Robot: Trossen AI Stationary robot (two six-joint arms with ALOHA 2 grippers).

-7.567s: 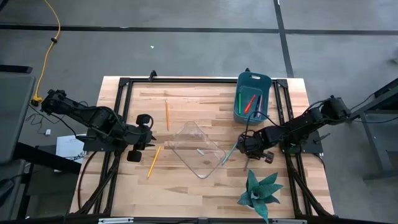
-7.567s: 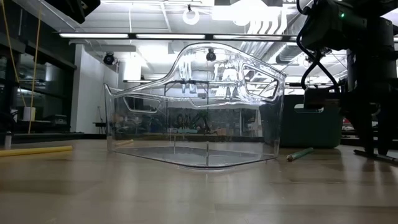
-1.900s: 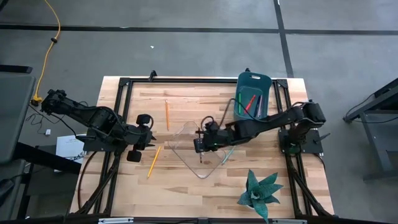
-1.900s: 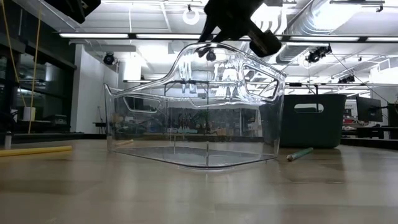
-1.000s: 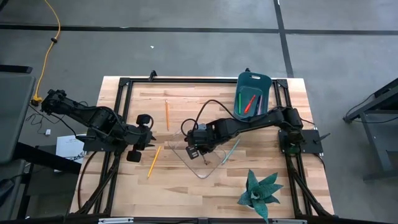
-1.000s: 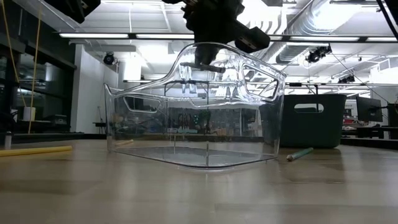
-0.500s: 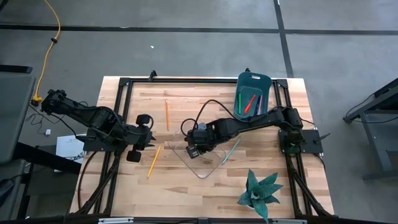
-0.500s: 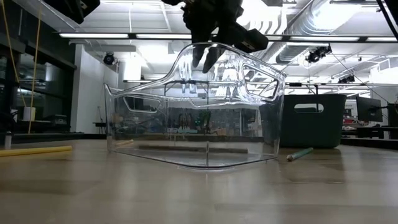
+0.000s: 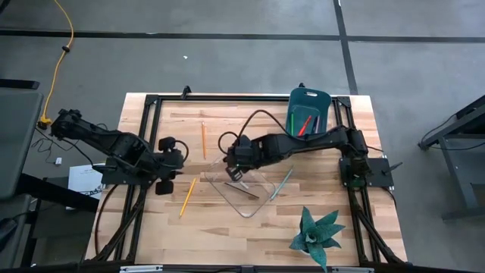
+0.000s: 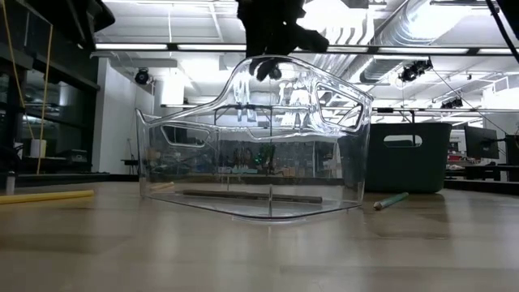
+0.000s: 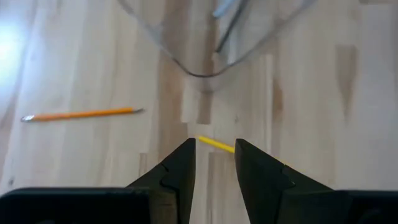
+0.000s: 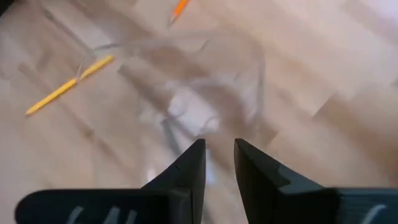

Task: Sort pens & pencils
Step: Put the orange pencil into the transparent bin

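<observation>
Now a dark pencil [image 10: 251,195] lies flat on the floor of the clear plastic bin [image 9: 241,182], where a second ago we saw none; our right gripper [image 9: 234,168] has let it drop, so 1 more item looks sorted. That gripper hangs over the bin's far-left rim, its fingers [image 12: 189,168] parted and holding nothing. Our left gripper [image 9: 170,168] waits near the tabletop's left edge, fingers slightly apart and empty, with 1 yellow pencil [image 9: 187,196] just ahead. Another yellow pencil [image 9: 203,139] and a teal pencil [image 9: 282,183] lie loose; pens [image 9: 304,125] sit in the teal bin [image 9: 324,98].
</observation>
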